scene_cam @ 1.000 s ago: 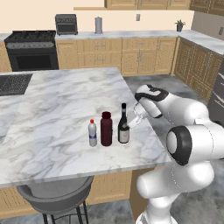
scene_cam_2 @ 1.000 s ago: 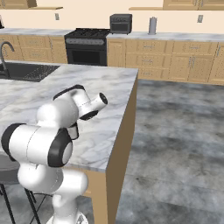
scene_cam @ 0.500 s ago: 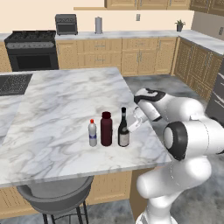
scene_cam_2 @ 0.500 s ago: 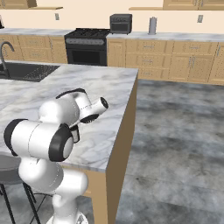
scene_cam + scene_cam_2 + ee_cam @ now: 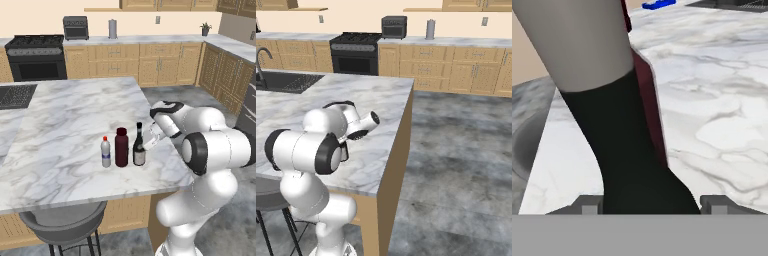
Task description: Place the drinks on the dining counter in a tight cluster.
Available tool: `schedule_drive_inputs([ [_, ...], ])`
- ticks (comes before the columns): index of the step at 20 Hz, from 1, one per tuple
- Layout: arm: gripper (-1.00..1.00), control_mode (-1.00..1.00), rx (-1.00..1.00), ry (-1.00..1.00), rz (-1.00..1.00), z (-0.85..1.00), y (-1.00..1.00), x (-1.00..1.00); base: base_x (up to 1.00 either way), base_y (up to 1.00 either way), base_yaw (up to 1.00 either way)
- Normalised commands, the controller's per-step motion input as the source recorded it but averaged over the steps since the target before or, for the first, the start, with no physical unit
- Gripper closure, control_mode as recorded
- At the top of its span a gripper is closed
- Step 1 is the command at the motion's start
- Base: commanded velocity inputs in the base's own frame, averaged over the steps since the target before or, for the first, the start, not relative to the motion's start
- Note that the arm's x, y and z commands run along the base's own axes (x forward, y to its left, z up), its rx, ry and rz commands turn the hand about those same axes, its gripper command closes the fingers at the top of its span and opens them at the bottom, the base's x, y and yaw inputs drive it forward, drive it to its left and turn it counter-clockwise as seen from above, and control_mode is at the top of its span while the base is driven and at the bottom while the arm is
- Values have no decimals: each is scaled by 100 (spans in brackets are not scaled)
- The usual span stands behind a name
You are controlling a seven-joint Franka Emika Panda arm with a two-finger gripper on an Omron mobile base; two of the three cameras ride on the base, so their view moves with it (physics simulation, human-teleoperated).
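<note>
Three bottles (image 5: 121, 147) clustered on marble dining counter (image 5: 65, 120), pincer (image 5: 148, 141) at wine bottle (image 5: 139, 146), wood cabinets behind.

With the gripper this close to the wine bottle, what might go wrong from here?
1. The gripper sits against the wine bottle; a careless pull-back could tip it.
2. The maroon bottle and clear bottle stand right beside it, so a fall could topple all three.
3. The cluster is near the dining counter edge.

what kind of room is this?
A rendered home kitchen: a black stove against the far wall, tan wood cabinets, and a marble island with three bottles and a stool beneath.
</note>
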Motion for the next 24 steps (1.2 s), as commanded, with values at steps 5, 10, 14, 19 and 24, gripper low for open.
schedule_drive_inputs([
  [5, 100, -100, 0, 0, 0, 0, 0, 17, 0, 0, 0],
  [10, 100, -100, 0, -1, 0, -7, 0, 7, 0, 0, 0],
  [14, 100, -100, 0, 0, 0, -23, 0, 0, 0, 0, 0],
  [19, 100, -100, -1, 0, 0, -20, 0, 0, 0, 0, 0],
  [24, 100, -100, 0, 0, 0, 0, 0, 0, 0, 0, 0],
])
